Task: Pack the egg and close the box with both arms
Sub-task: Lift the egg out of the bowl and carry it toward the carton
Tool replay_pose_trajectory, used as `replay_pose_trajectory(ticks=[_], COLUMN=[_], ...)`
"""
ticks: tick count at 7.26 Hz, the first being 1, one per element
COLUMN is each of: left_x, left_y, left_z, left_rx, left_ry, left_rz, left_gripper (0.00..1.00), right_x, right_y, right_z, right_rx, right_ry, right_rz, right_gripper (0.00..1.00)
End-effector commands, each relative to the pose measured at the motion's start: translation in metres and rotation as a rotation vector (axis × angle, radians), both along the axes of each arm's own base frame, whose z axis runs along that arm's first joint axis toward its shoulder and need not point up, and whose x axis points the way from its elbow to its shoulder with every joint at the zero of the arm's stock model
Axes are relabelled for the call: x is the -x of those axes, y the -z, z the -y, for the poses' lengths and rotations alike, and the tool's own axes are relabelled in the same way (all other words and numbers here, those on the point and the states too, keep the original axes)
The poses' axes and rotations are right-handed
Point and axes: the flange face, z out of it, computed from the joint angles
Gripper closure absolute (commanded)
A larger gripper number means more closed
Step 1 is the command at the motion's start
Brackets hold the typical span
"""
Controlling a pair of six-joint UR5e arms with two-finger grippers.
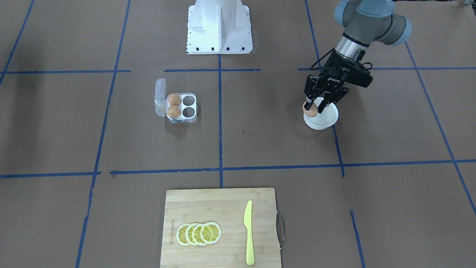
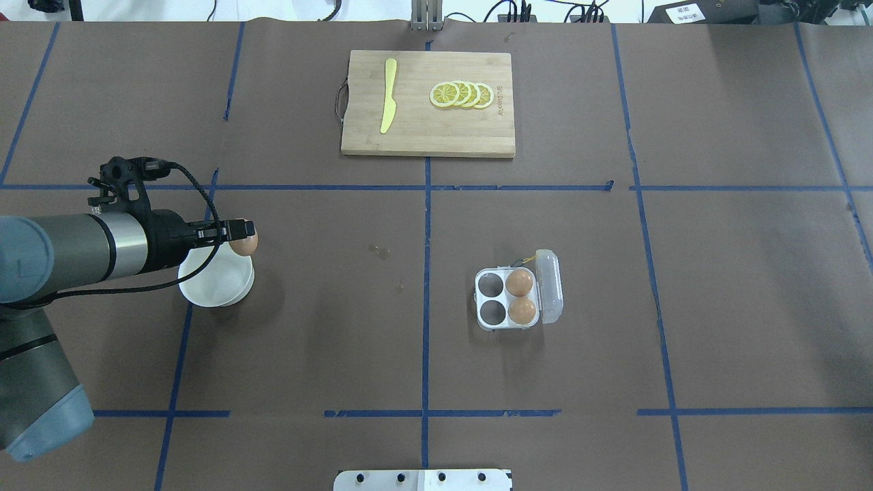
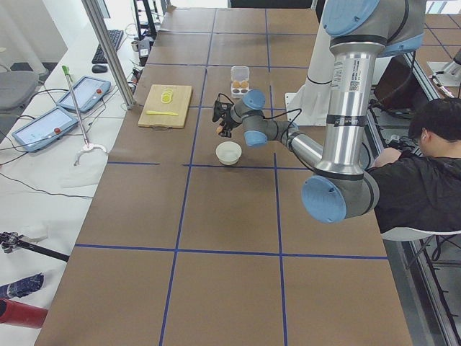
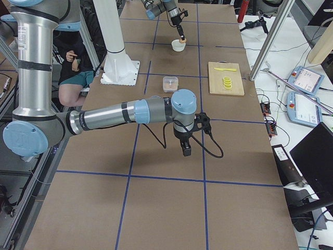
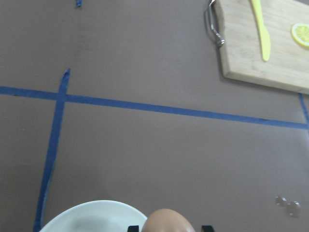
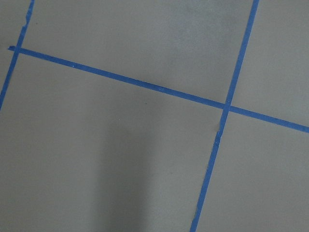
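My left gripper is shut on an orange-brown egg and holds it just above the rim of the white bowl; in the overhead view the egg is at the bowl's far right edge. The left wrist view shows the egg between the fingertips. The clear egg carton stands open right of centre, its lid folded out. Two eggs fill its right cells; the two left cells are empty. My right gripper hangs over bare table; it is open.
A wooden cutting board lies at the far middle of the table with a yellow knife and lemon slices. The white pedestal stands at the robot's side. Blue tape lines cross the brown table.
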Motion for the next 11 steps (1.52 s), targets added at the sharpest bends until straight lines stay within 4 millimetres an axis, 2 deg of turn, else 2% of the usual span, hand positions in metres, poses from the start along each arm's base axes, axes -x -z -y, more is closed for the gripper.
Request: replay_pose_trajectory(ticks=[1, 2, 3, 4, 5, 6, 7, 8, 9, 10, 11], left_x=[-0.019, -0.039, -0.071, -0.1, -0.11, -0.115, -0.124, -0.133, -0.134, -0.143, -0.159], left_y=[0.063, 0.092, 0.121, 0.141, 0.162, 0.173, 0.166, 0.149, 0.152, 0.173, 0.185], left_z=[0.014, 0.008, -0.001, -0.018, -0.027, -0.023, -0.025, -0.023, -0.027, -0.038, -0.038], left_rx=[-0.079, -0.109, -0.152, -0.186, -0.315, -0.451, -0.553, -0.625, -0.714, -0.756, -0.806], left_ry=[0.064, 0.05, 0.097, 0.083, 0.044, 0.07, 0.075, 0.087, 0.092, 0.081, 0.077], left_rz=[-0.085, -0.127, -0.152, -0.166, -0.124, -0.066, -0.088, -0.158, -0.174, -0.196, -0.168], left_gripper=[1.0, 1.0, 1.0, 1.0, 1.0, 1.0, 1.0, 1.0, 1.0, 1.0, 1.0], right_x=[0.0, 0.0, 0.0, 0.0, 0.0, 0.0, 0.0, 0.0, -0.001, 0.0, 0.0], right_y=[0.0, -0.003, -0.004, -0.005, -0.005, -0.006, -0.006, -0.007, -0.009, -0.009, -0.009], right_z=[0.0, -0.002, -0.003, -0.004, -0.004, -0.004, -0.004, -0.004, -0.004, -0.004, -0.004], right_rx=[0.001, 0.006, 0.009, 0.01, 0.011, 0.014, 0.014, 0.015, 0.018, 0.019, 0.019], right_ry=[0.0, 0.0, 0.0, 0.0, 0.001, 0.001, 0.001, 0.001, -0.001, 0.0, 0.0], right_rz=[0.0, 0.0, 0.0, 0.0, 0.0, -0.001, -0.001, -0.002, -0.002, -0.002, -0.002], right_gripper=[0.0, 0.0, 0.0, 0.0, 0.0, 0.0, 0.0, 0.0, 0.0, 0.0, 0.0])
